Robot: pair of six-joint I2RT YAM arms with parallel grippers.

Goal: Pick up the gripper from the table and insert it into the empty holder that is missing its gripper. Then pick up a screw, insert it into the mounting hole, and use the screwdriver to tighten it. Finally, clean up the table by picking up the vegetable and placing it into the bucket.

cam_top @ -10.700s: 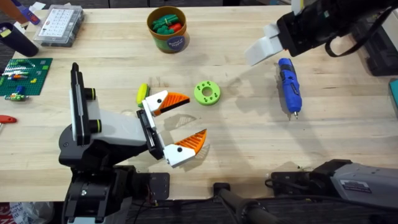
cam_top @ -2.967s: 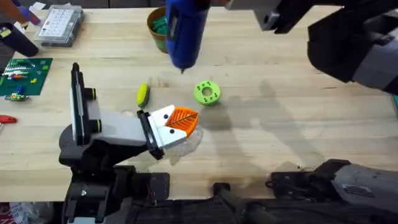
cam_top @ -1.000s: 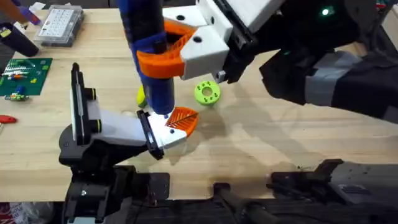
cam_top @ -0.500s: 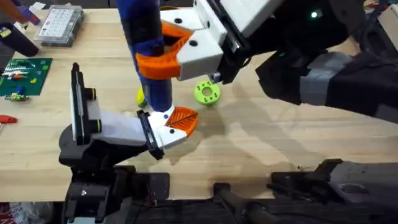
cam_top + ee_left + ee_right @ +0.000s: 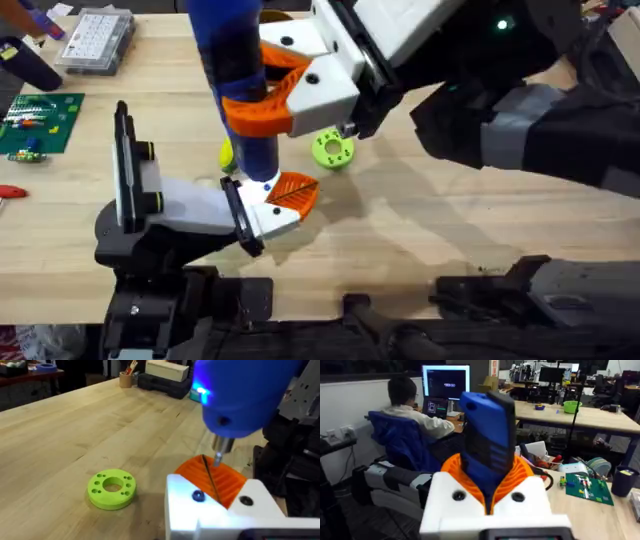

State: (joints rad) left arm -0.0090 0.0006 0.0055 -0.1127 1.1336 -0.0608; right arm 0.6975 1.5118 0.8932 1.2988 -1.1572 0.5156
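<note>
Blue screwdriver (image 5: 238, 80) stands upright, clamped in the right tool (image 5: 285, 85), bit over the closed left tool (image 5: 285, 195).

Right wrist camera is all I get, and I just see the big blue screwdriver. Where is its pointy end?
Observer: In the left wrist view the screwdriver points its metal bit down at the left gripper, whose orange pads are closed.
Operator: Is the yellow veggie put away?
Observer: No. In the overhead view the vegetable lies on the table, partly hidden by the screwdriver.
Operator: Anything else close by?
Observer: A green disc with holes lies flat on the table beside the left gripper.
</note>
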